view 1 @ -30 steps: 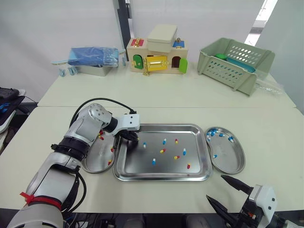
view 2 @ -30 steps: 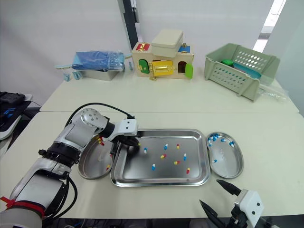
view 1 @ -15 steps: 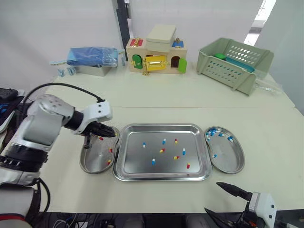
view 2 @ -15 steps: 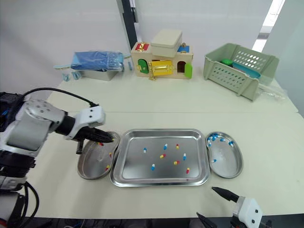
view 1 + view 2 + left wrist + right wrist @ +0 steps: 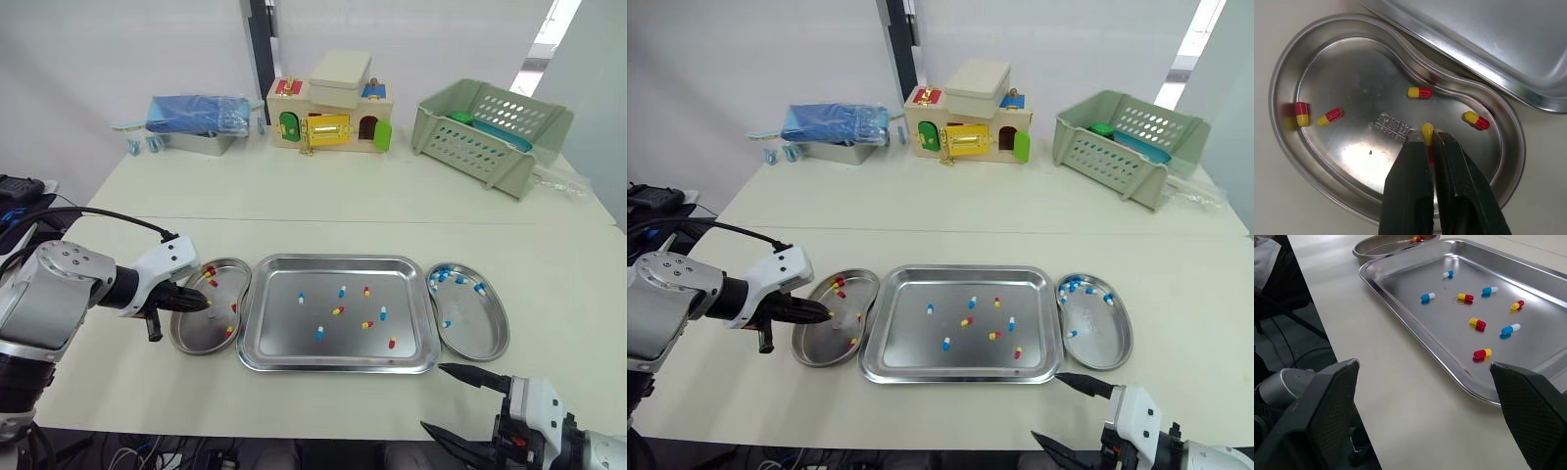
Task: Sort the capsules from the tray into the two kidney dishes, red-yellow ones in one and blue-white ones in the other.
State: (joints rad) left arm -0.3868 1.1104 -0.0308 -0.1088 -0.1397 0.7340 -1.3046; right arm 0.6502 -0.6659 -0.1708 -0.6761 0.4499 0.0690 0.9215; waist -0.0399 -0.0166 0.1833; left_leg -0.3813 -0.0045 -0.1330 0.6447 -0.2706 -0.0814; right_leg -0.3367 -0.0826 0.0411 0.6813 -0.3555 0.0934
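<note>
The tray lies on the desk, with one kidney dish touching or just beside it at 9 o'clock and the other at 3 o'clock. The left tool hangs over the left kidney dish, its two black fingers drawn narrow and pinching a red-yellow capsule by its red end, the yellow end poking out past the tips. Whether that capsule touches the dish floor is hard to tell. Four loose red-yellow capsules lie in the same dish, apart from one another.

In the tray sit four blue-white capsules and four tray red-yellow capsules, scattered about its middle. The right kidney dish holds blue-white ones, most bunched at its 12 o'clock end and one nearer the middle.

The right tool is at 5 o'clock from the tray, near the desk's front edge, its fingers spread wide and gripping nothing.

Far across the desk, a toy house stands at 12 o'clock, a green basket at 2 o'clock and a blue bundle at 10 o'clock.
</note>
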